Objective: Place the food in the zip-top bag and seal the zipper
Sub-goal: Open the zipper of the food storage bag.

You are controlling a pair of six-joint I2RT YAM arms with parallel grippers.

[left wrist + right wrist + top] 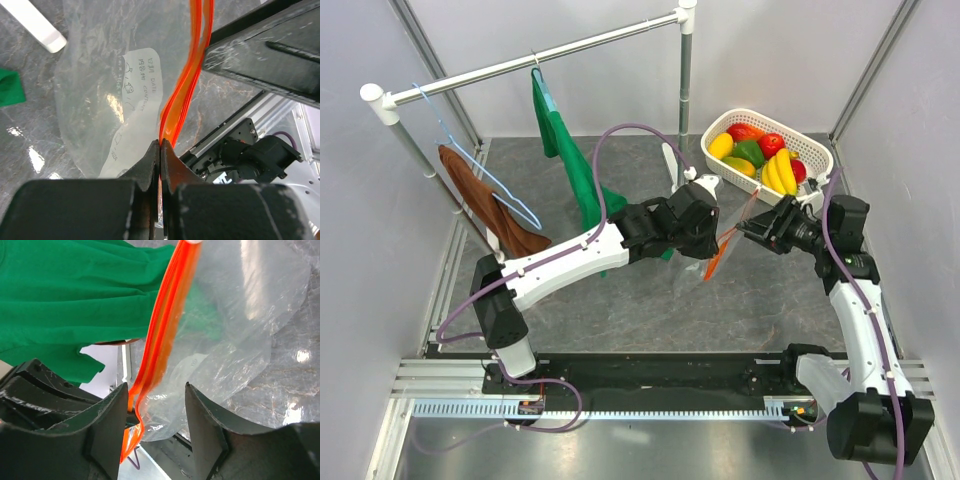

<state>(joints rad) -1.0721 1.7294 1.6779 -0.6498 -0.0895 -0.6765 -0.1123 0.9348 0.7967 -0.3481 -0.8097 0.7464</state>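
**Bag held up by its zipper between my two grippers**

The zip-top bag (95, 100) hangs in the air over the middle of the worktop (650, 320), a little toward the right side. Its clear, crinkled film droops below the orange-red zipper (187, 75), and the white label (140, 90) with its printing shows through the plastic.

My left gripper (160, 150) is pinched tight on the zipper. The two jaws meet with only the strip between them, and the strip runs up and away from the pinch.

My right gripper (156, 390) faces it from the other side with its jaws standing apart. The zipper and a fold of the film pass down through the gap. The strip lies close against one finger (107, 425), and the other finger is clear of it, so this gripper has no clamp on the bag.

The food (760, 155) sits in the white mesh basket (815, 148) at the far right corner of the worktop: yellow bananas, a green pepper and red pieces piled together.

Behind my left arm a green cloth (575, 170) hangs from the rail (540, 58). A brown cloth (485, 200) hangs near the far left side.
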